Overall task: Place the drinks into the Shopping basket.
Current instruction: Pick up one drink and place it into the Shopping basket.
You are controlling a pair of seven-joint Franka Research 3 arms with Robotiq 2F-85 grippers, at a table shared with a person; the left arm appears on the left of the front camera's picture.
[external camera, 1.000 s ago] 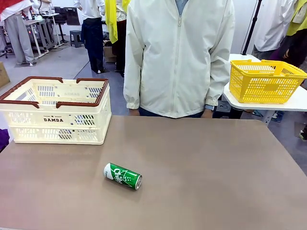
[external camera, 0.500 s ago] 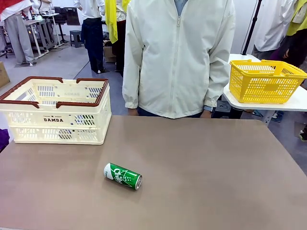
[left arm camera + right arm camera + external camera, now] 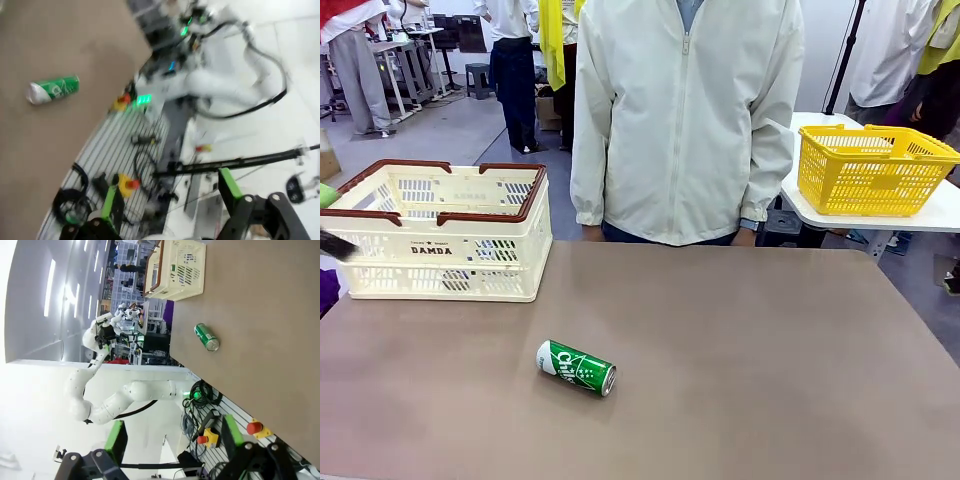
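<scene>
Green can (image 3: 576, 367) alone at lower centre, on its side.
Shopping basket (image 3: 440, 243) upper left, yellow basket (image 3: 873, 170) upper right; left gripper (image 3: 170, 206) and right gripper (image 3: 171, 441) spread wide, seemingly empty.

This is a robotics lab laid out as an open hall. A plain brown-topped desk (image 3: 740, 340) stands on a grey floor, with a white rectangular side table (image 3: 880, 215) carrying a yellow mesh plastic basket (image 3: 873, 170) beside it. Farther back, people stand at other workbenches (image 3: 405, 60). The right wrist view shows a white jointed robot arm (image 3: 115, 400) mounted at the desk's edge, red emergency-stop buttons (image 3: 254, 428), bundled black cables (image 3: 202, 392) and rows of ceiling strip lights (image 3: 50, 282).
</scene>
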